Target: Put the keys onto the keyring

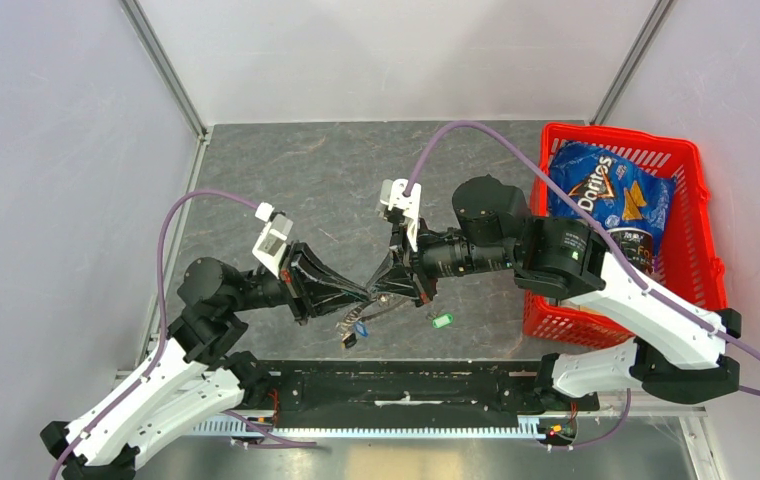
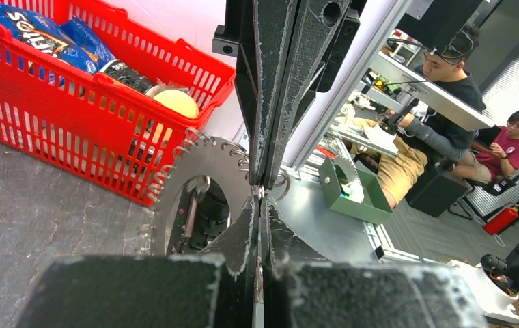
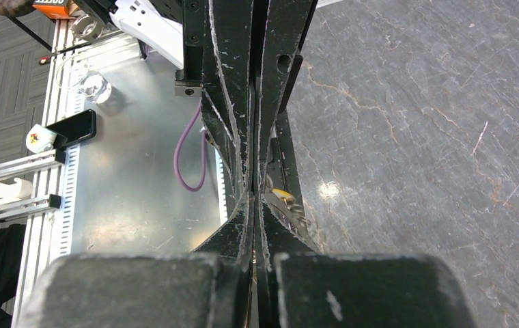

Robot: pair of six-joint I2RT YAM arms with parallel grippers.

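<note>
Above the table's middle, the left gripper and right gripper meet tip to tip, each pressed together. The toothed keyring is pinched between their tips. The green key lies apart; a slipping pinch could drop the keyring.

Grey marbled tabletop, pale lilac walls, seemingly an office beyond.

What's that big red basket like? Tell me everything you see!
The red basket looks like plastic, with slotted walls and an open top. It stands upright on the table's right side. Inside lie a blue Doritos bag and a dark can. The right arm crosses its near left corner.
</note>
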